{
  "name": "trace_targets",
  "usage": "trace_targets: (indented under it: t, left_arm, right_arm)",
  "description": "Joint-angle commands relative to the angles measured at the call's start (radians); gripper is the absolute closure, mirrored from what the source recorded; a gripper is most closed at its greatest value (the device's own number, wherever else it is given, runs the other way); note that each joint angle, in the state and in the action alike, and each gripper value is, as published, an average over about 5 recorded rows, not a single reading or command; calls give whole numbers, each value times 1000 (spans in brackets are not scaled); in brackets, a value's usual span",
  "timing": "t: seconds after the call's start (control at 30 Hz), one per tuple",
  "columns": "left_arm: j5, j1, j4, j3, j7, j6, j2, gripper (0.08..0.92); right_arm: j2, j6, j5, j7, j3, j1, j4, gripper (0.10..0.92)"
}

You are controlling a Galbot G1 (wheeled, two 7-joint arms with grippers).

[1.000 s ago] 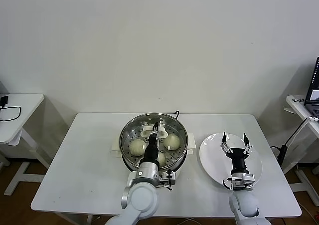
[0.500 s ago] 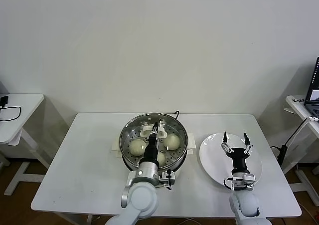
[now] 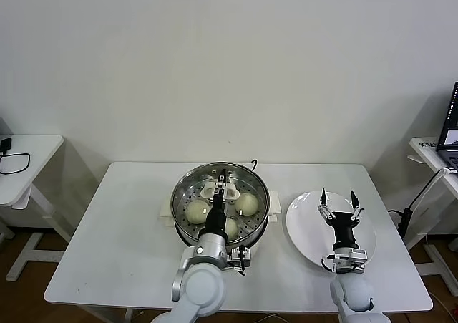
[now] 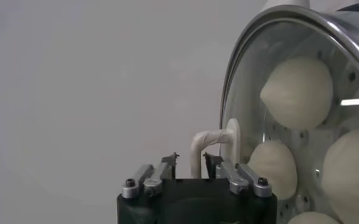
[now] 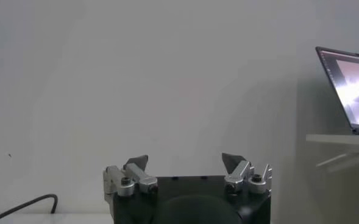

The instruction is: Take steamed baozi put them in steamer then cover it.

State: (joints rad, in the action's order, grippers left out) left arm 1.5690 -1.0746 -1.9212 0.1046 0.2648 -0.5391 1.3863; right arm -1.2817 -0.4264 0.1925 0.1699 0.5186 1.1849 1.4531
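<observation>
The steamer [image 3: 220, 203] stands at the centre of the white table [image 3: 122, 230]. It is a round, shiny stainless-steel pot on a cream-white base with side handles. The cover [image 3: 247, 187], a clear glass lid with a metal rim, sits on the steamer. Its cream-white oblong handle [image 3: 220, 190] stands at the lid's centre.

Through the glass, the steamed baozi [image 3: 197, 210] rest on the perforated tray. They are round, smooth and cream-white. In the head view three are visible: one at the left, one at the right [image 3: 247, 204], and one at the near side, partly hidden by the arm. The left wrist view shows four behind the glass [image 4: 296, 91].

The left gripper [image 3: 220, 187] is positioned over the cover at its handle. In the left wrist view [image 4: 191, 162] the fingertips stand on either side of the handle [image 4: 219, 146] with a gap showing; the grip is released.

The right gripper [image 3: 338, 200] hangs over the flat white plate [image 3: 304, 219] to the right of the steamer, its fingers spread wide and holding nothing.
</observation>
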Motion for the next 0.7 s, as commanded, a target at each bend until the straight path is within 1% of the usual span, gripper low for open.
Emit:
trace_targets:
  t: [0.03,0.1,0.2,0.4,0.57,0.63,0.7]
  left_arm:
    - [-13,-39,-91,-1,17,-1,-25,381]
    - [-19,-51,-117,0,19,-2,-32,327]
    - [-29,-71,-158,0,23,-4,-46,270]
    - [-75,-113,-234,-7,35,-8,-79,188]
    - [-206,-117,-296,-40,32,-8,-104,177]
    - [-326,-111,-326,-69,11,-16,-114,177]
    - [-481,-101,-347,-114,-46,-18,-114,177]
  right_arm:
    - [-1,0,0,1,-3,-5,2,203]
    - [-2,1,-1,1,-4,-6,1,203]
    - [-3,1,-2,2,-6,-7,1,203]
    - [-5,0,-3,2,-9,-6,4,203]
    - [-3,1,-3,3,-9,-4,8,203]
    - [-2,0,-3,3,-9,-3,10,203]
    - [0,0,-4,1,-8,0,10,203]
